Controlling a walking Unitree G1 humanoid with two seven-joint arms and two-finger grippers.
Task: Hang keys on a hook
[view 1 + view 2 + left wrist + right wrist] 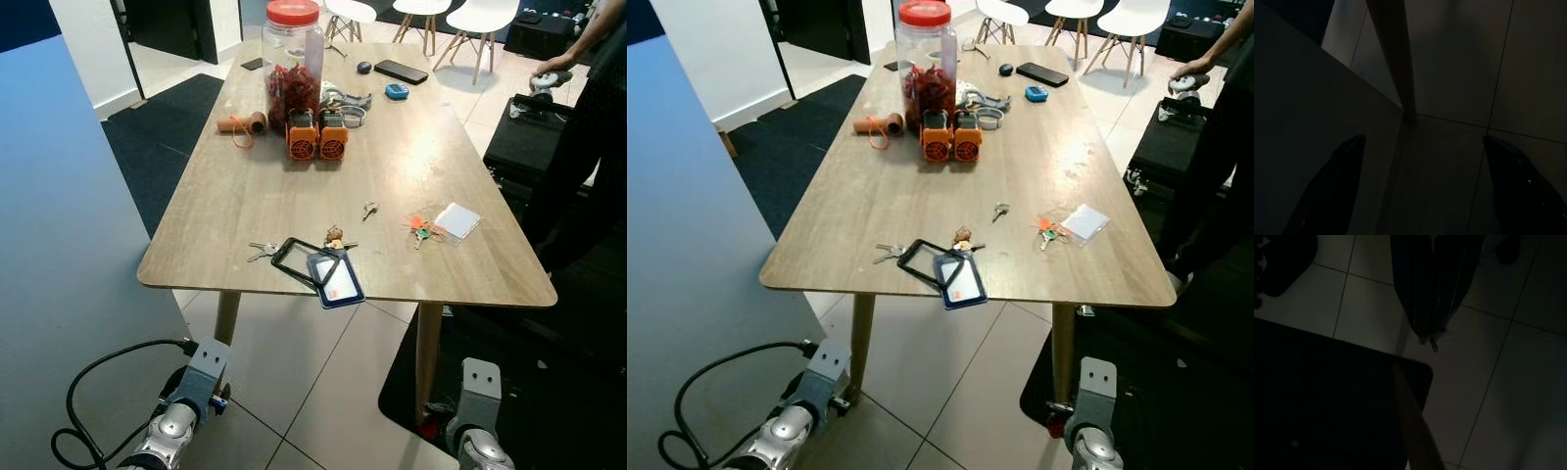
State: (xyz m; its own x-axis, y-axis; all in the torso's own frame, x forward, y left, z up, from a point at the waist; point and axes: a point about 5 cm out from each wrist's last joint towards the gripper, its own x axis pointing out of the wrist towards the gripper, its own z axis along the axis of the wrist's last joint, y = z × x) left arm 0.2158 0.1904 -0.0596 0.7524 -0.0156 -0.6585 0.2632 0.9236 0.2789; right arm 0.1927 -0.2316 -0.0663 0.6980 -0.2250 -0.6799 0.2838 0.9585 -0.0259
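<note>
Keys (pixel 262 251) lie on the table (pixel 235 196) (near edge); left hand (pixel 1420 186) hangs released, right's state unclear.

Landmark: wooden table (pixel 411 176).
Far end: red-lidded jar (pixel 293 61), two orange devices (pixel 316 137) just in front.
Near edge: blue badge holder (pixel 336 281) overhanging.
Right side: white card (pixel 458 220); person's hand (pixel 554 67) beyond.

Person (pixel 588 127) cut off at edge
</note>
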